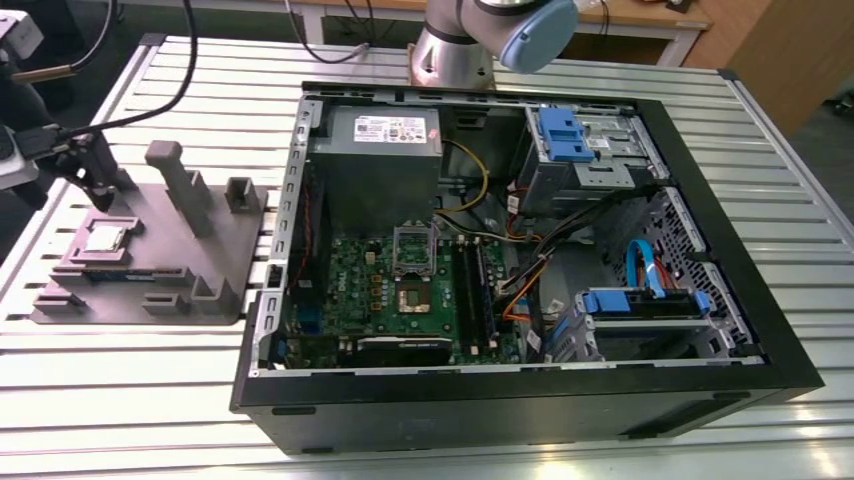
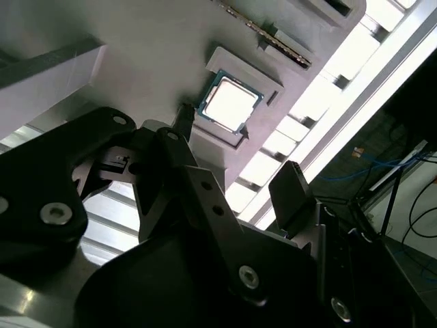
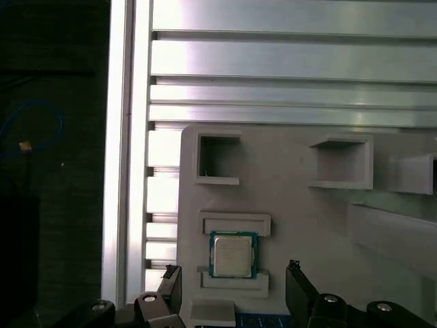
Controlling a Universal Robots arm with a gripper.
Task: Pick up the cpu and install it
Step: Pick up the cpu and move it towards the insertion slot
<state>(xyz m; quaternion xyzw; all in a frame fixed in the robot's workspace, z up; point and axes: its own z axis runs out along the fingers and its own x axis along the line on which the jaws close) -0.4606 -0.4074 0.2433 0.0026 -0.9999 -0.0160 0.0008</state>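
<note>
Hovering spread claw (image 3: 233, 268) over shiny square cpu (image 3: 233, 253) in gray tray (image 3: 307, 222)

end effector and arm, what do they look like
The end effector is matte black: two jointed linkage fingers with silver screw heads. In the exterior view the arm is a light gray housing with black parts; black cables run toward the end effector.

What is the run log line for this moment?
gripper: open, over cpu | cpu: flat in gray tray recess, not yet gripped | computer case: side open
</note>
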